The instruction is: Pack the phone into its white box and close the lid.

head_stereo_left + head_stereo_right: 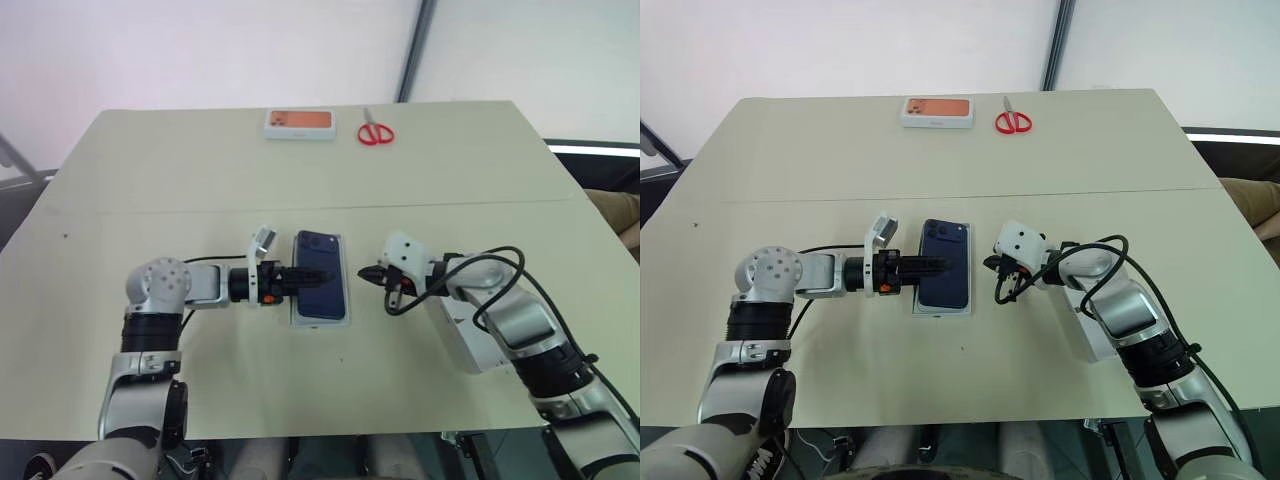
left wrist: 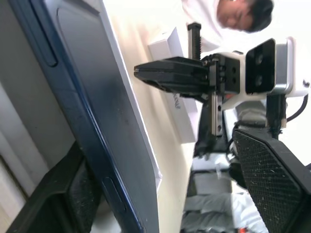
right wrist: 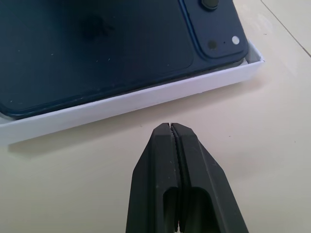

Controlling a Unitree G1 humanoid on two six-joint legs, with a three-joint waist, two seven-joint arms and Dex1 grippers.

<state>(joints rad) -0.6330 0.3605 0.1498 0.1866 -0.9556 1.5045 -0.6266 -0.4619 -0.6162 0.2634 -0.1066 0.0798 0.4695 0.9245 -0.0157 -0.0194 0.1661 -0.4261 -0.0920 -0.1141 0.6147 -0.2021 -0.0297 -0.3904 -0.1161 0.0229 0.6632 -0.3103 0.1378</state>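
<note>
1. The dark navy-blue smartphone (image 1: 322,272), rounded at the corners, lay back-up in the shallow white rectangular box (image 1: 345,300) near the middle of the pale beige table (image 1: 200,190), its wide camera bump at the far end
2. The left gripper (image 1: 318,279) reached in level from the left over the phone's near half; in the left wrist view its black fingers (image 2: 272,174) stood wide apart on either side of the phone, clamping nothing
3. The right gripper (image 1: 366,272) hovered just beside the box's right wall, apart from it, its two fingers pressed together and empty
4. A pale grey-white rectangular hollow lid (image 1: 462,340) lay on the table under the right forearm, to the right of the box
5. At the table's far edge sat an orange-topped white box (image 1: 299,123), with red-handled scissors (image 1: 375,131) just to its right
</note>
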